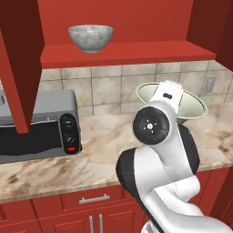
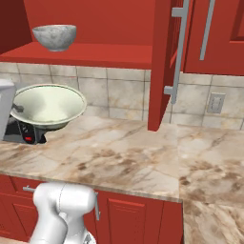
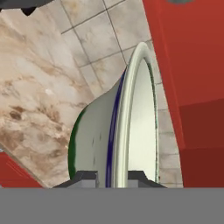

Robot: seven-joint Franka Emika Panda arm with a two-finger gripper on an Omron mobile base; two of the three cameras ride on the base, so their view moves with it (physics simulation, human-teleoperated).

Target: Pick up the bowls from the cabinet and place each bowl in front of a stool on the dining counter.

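The end effector (image 3: 111, 177) pinches the cream bowl (image 2: 46, 106) by its thin flared rim, above the marble surface (image 2: 124, 152). Rigid, smooth and likely breakable, it could slip from so narrow a grip. The marbled bowl (image 1: 90, 37) waits on the cabinet shelf (image 1: 136, 52).

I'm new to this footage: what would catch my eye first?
The cream bowl held tilted in mid-air above the marble wall counter, its rim pinched by the gripper. Next, the grey-white marbled bowl alone on the bright red cabinet shelf, above the toaster oven.
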